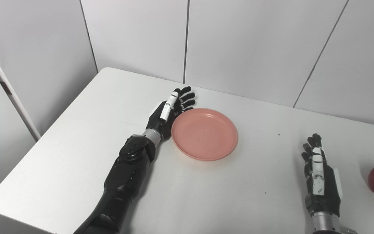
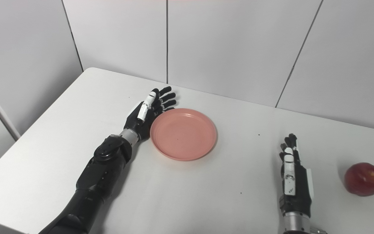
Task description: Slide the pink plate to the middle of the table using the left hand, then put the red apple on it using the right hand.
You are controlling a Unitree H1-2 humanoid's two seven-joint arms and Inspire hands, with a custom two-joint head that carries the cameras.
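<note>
**Operator:** Report the position of the plate.

**Inspector:** The round pink plastic plate point(image 1: 205, 134) lies flat on the white rectangular table point(image 1: 76, 146), near the middle of the tabletop and slightly toward the far side. It carries nothing.

**Operator:** State of the left hand?

**Inspector:** The black and white left hand point(image 1: 169, 112) stands on edge at the plate's left rim, palm facing the plate. Its fingers point(image 1: 187, 96) are extended and slightly apart, holding nothing. The palm side sits against or just beside the rim; actual contact cannot be confirmed.

**Operator:** State of the right hand?

**Inspector:** The black and white right hand point(image 2: 292, 177) is at the near right of the table, well apart from the plate. Its fingers point toward the far side, lie close together and clasp nothing.

**Operator:** Location of the apple?

**Inspector:** The round red apple point(image 2: 364, 179) rests on the table at the right, near the right hand but not touching it, well apart from the plate.
</note>
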